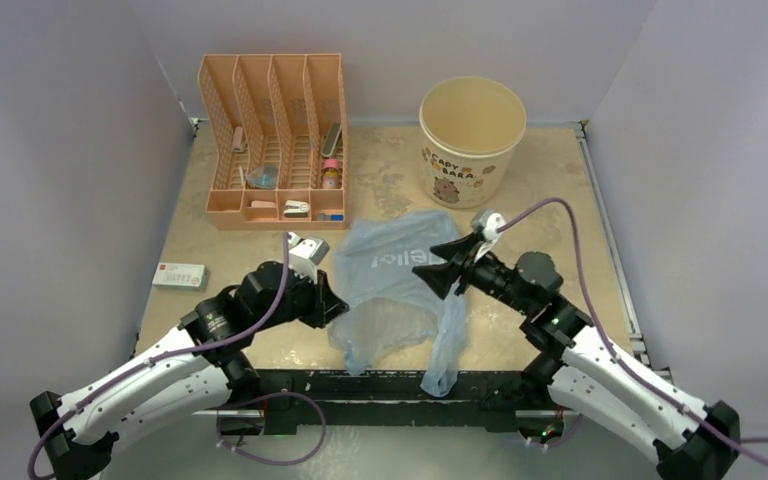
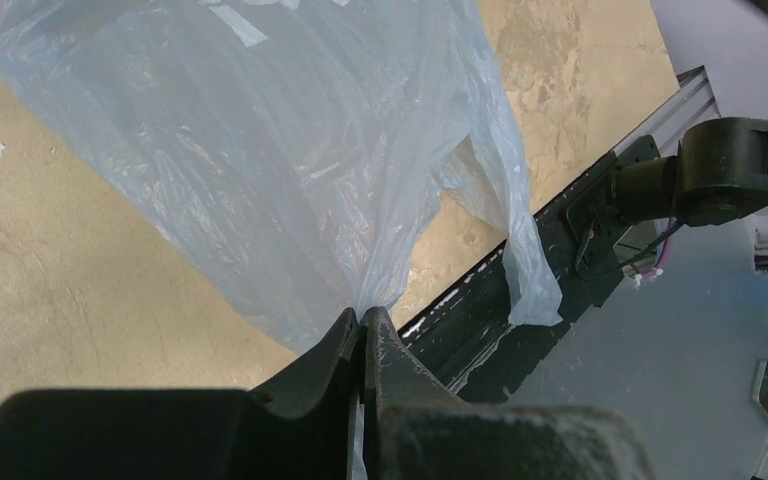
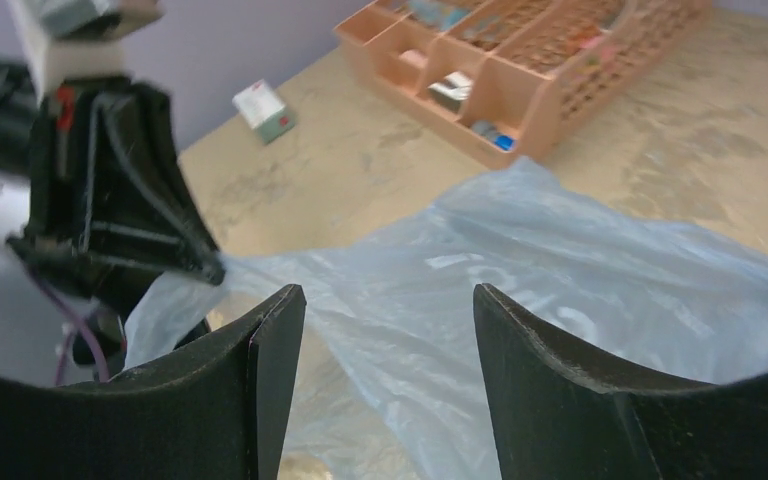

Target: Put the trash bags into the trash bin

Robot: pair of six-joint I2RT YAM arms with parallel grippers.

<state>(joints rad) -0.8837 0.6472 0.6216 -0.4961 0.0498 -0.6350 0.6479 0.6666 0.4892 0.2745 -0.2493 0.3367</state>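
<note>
Nearest the overhead camera we record the left arm's base (image 1: 65, 425) and the right arm's base (image 1: 705, 445), set along the black front edge (image 1: 380, 385) of the bench (image 1: 550, 215). We find the bench surface tan and mottled, with paler worn patches, and a metal rail (image 1: 615, 260) down its right side. Plain pale grey wall panels (image 1: 60, 120) close it in on the left, back and right. The left wrist view shows grey floor (image 2: 660, 380) below the front edge.

The left pincer (image 2: 363, 322) is pressed together, pinching a gathered fold of the trash bag (image 1: 385, 275). The right pincer (image 3: 388, 295) stands spread over the bag's right part; we cannot tell whether its fingers touch the film.

The bag, thin translucent light-blue film with white lettering, lies crumpled on the front middle of the bench between the two arms, with one strip draped over the front edge. It is outside the trash bin (image 1: 465, 180), a round cream bucket with brown printing that stands upright at the back right. The bag's far edge lies near the bin's foot; we cannot tell whether they touch.

At the back left we note an orange mesh organiser (image 1: 275, 140) with small items in its compartments. A small white box (image 1: 179, 275) lies near the left edge, apart from the bag.
</note>
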